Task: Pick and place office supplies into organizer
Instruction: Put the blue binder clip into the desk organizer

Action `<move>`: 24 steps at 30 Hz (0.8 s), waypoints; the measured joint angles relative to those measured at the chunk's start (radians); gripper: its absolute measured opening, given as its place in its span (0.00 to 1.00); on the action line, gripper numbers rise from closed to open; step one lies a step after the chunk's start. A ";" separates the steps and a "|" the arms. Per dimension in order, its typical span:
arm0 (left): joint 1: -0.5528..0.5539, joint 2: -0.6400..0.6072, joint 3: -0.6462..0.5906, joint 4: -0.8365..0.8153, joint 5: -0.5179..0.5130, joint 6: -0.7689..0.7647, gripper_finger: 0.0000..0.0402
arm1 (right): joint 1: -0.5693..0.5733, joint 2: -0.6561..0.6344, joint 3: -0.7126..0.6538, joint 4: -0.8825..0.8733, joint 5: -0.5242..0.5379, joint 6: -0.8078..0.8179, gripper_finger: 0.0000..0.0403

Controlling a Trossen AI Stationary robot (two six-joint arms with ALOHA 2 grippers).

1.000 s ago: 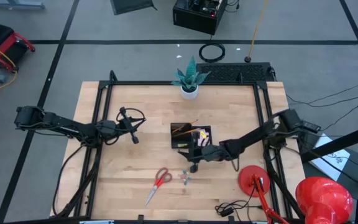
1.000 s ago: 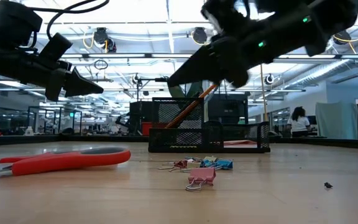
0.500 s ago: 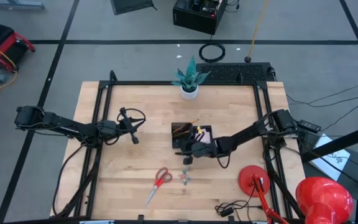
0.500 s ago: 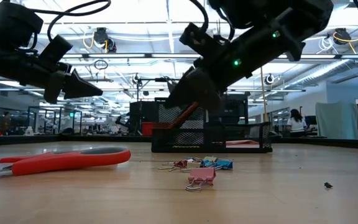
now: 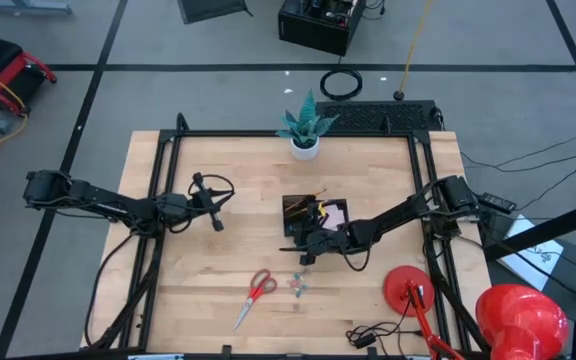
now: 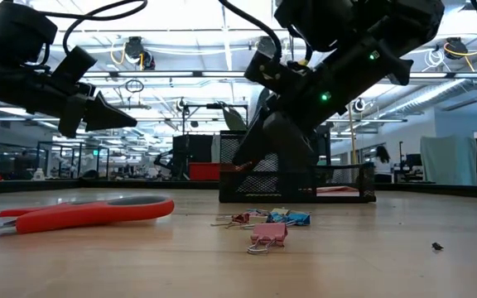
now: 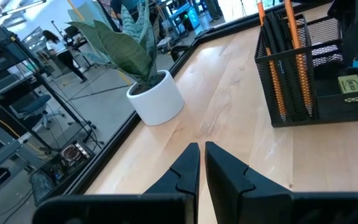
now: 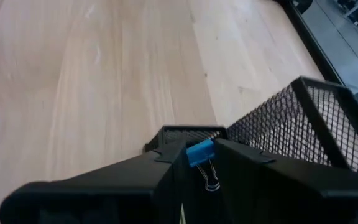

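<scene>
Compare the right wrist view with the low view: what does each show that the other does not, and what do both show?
Only the right wrist view shows a blue binder clip pinched between the right gripper fingers, close to a corner of the organizer.

Only the low view shows the red-handled scissors lying on the table, the loose clips in front of the organizer, and the left gripper hanging in the air with its fingers shut.

Both show the black mesh organizer, the wooden table and the right gripper beside the organizer.

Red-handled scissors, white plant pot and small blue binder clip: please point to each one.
Red-handled scissors (image 5: 259, 290), high view, on the red handles.
White plant pot (image 7: 157, 99), left wrist view, on its side wall.
Small blue binder clip (image 8: 199, 152), right wrist view, on its blue body.
</scene>
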 joint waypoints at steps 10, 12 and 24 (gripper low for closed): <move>0.000 0.000 0.000 0.000 0.000 0.000 0.08 | 0.037 0.000 0.000 0.015 0.106 -0.063 0.17; 0.000 0.000 0.000 0.000 0.000 0.000 0.08 | 0.048 0.000 0.000 0.016 0.140 -0.084 0.17; 0.000 0.000 0.000 0.001 0.000 -0.002 0.08 | 0.051 0.000 0.024 -0.088 0.184 -0.034 0.17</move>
